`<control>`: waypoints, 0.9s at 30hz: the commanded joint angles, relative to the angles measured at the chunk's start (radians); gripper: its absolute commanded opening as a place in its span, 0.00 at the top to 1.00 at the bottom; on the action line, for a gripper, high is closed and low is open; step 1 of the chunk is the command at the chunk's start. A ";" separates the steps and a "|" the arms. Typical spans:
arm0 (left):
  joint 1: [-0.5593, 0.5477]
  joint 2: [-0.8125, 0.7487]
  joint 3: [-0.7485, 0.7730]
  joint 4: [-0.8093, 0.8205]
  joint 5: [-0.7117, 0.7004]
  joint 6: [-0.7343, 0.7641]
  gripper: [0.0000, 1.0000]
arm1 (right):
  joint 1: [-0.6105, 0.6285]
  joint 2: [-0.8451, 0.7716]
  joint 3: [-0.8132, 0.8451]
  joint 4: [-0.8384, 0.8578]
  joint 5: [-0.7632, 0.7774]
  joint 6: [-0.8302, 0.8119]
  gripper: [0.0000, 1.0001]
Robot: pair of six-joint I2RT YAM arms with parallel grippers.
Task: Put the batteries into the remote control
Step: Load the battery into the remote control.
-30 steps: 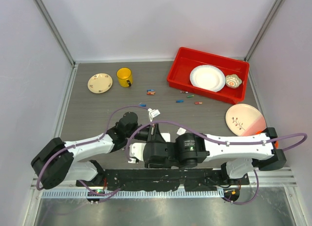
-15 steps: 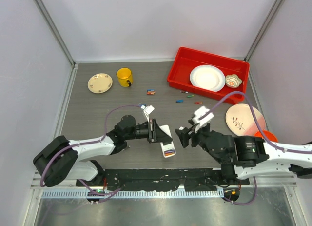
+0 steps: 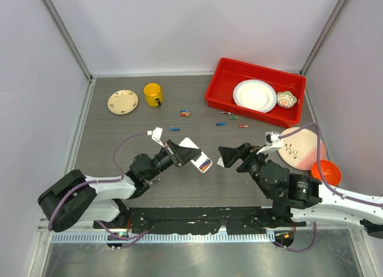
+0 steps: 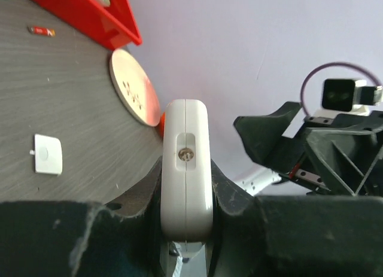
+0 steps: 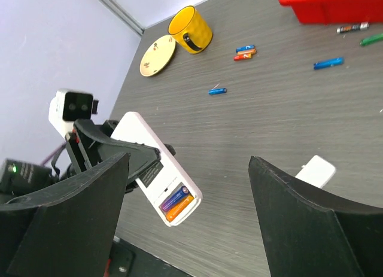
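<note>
closest to the arm bases, the left jaws are clamped hard across the remote control (image 4: 186, 193). they appear to hold it tilted up off the surface (image 3: 108, 127). its open compartment is turned toward the other arm, probably so that arm can work on it while this one acts as a vise. two batteries (image 5: 178, 204), one bluish and one orange, already sit side by side in the compartment at the remote control's lower end.

to the right of the remote control, and apart from it, the right jaws stand wide open with nothing between them. they point at the exposed compartment and look free for the next pickup. a small white cover (image 5: 315, 170) lies flat on the surface just right of the remote control, near those jaws. i take it to be the compartment lid, set aside within easy reach for closing up.

beyond the remote control, the loose batteries (image 3: 221, 124) lie scattered singly and in one group of three across the middle of the surface. the nearest is a blue one (image 3: 174, 128) just past it. whether the compartment needs more of them i cannot tell.

farthest from the remote control are a yellow mug (image 3: 152, 94) and a red tray (image 3: 218, 88), both well out of the way.
</note>
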 commanded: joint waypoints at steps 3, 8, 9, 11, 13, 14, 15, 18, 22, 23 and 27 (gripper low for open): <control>-0.002 0.015 -0.034 0.301 -0.137 -0.049 1.00 | -0.159 0.006 -0.060 0.123 -0.244 0.265 0.14; -0.002 0.033 -0.058 0.390 -0.182 -0.090 1.00 | -0.326 0.067 -0.111 0.231 -0.508 0.350 0.16; -0.002 0.032 -0.061 0.395 -0.182 -0.092 1.00 | -0.342 0.081 -0.115 0.268 -0.575 0.363 0.16; -0.002 0.029 -0.064 0.398 -0.182 -0.096 1.00 | -0.369 0.121 -0.120 0.312 -0.620 0.376 0.18; -0.002 0.013 -0.070 0.398 -0.185 -0.095 1.00 | -0.380 0.144 -0.131 0.372 -0.685 0.388 0.19; -0.002 0.009 -0.074 0.398 -0.188 -0.093 1.00 | -0.389 0.163 -0.135 0.401 -0.702 0.394 0.20; -0.002 0.003 -0.074 0.398 -0.188 -0.089 1.00 | -0.391 0.173 -0.140 0.418 -0.719 0.396 0.20; -0.001 -0.013 -0.076 0.398 -0.186 -0.085 1.00 | -0.400 0.210 -0.143 0.443 -0.780 0.400 0.21; -0.001 -0.033 -0.079 0.398 -0.188 -0.082 1.00 | -0.400 0.211 -0.161 0.458 -0.798 0.405 0.24; -0.001 -0.037 -0.082 0.398 -0.191 -0.082 1.00 | -0.400 0.207 -0.164 0.458 -0.797 0.405 0.25; -0.001 -0.057 -0.090 0.398 -0.205 -0.073 1.00 | -0.402 0.184 -0.200 0.476 -0.798 0.425 0.27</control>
